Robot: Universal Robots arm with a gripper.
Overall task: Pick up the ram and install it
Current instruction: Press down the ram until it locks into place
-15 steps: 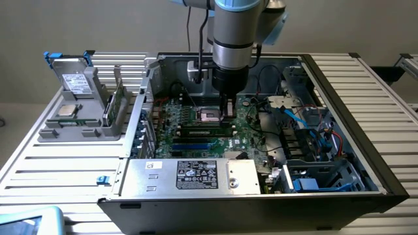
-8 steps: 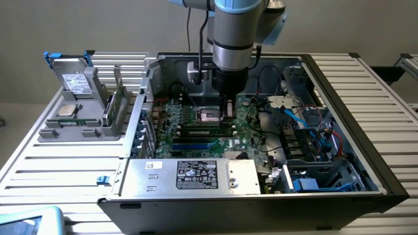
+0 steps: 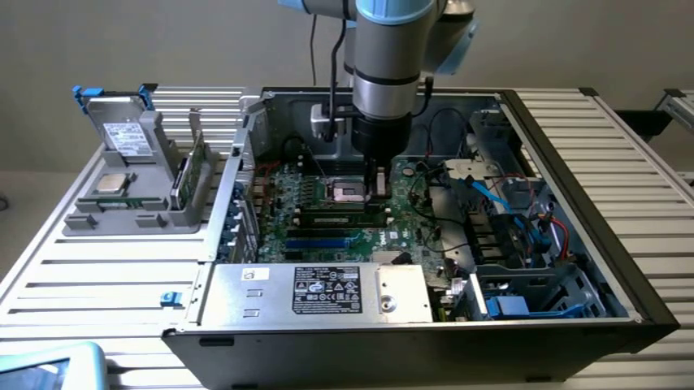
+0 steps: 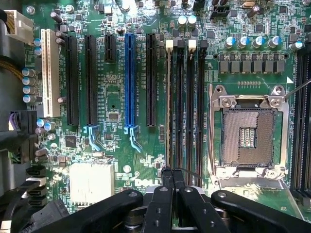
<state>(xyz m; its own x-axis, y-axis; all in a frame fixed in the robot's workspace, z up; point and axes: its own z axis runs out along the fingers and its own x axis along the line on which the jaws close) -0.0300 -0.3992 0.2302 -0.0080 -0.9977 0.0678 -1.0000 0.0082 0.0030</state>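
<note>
Your pincer (image 4: 173,187) is clenched above the motherboard (image 4: 116,104), empty, near the memory slots beside the CPU socket (image 4: 248,133). If the ram is misaligned with the slot, pushing could crack it.

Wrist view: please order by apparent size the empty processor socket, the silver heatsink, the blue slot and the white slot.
1. Empty processor socket.
2. Silver heatsink.
3. Blue slot and white slot: both long and narrow, too alike to rank.
</note>
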